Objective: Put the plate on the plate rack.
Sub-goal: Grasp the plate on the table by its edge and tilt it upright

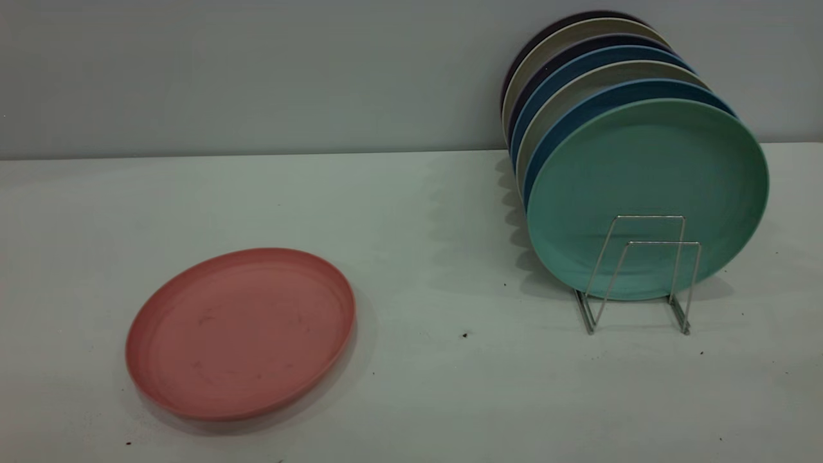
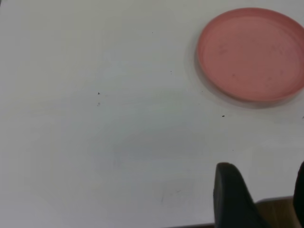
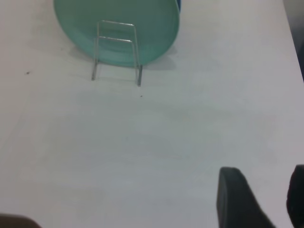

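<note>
plate point(image 1: 241, 333) flat on surface point(image 1: 411, 218), lower left, untouched | plate rack point(image 1: 643, 273) right, front slot free for it behind wire loops | left claw point(image 2: 259, 197), right claw point(image 3: 256, 199) both apart, empty, clear of everything

We read this as a bare test bench: plain white surface point(image 1: 411, 212) against a blank grey wall point(image 1: 257, 71), no household fittings, only staged dishware in a wire plate rack point(image 1: 643, 270).

You have nothing to read here: no lettering, label, brand, number or sign shows on any surface in the exterior view or either wrist view.
</note>
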{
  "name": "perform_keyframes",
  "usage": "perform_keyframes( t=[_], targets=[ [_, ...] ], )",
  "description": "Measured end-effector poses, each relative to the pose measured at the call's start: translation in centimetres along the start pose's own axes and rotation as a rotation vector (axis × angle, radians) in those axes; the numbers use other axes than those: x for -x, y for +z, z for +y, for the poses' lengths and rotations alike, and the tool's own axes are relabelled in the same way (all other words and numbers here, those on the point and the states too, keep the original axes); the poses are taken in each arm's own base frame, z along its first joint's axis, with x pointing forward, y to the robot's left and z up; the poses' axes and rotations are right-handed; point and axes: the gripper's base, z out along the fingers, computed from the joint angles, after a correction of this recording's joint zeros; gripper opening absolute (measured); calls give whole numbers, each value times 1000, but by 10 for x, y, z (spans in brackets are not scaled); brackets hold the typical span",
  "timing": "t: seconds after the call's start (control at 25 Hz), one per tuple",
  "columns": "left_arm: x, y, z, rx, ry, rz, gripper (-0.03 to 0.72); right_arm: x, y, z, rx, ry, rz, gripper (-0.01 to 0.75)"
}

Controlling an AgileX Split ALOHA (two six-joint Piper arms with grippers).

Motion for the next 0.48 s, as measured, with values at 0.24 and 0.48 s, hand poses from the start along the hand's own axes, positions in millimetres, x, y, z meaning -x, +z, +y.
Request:
perform_keyframes(
  t=[0.24, 0.48],
  targets=[
    [0, 0, 0, 0, 0, 0, 360, 0, 0, 0, 2, 1, 0, 280],
    [7, -6, 0, 1, -19, -51, 366, 0, 0, 1, 14, -2, -3, 280]
  ],
)
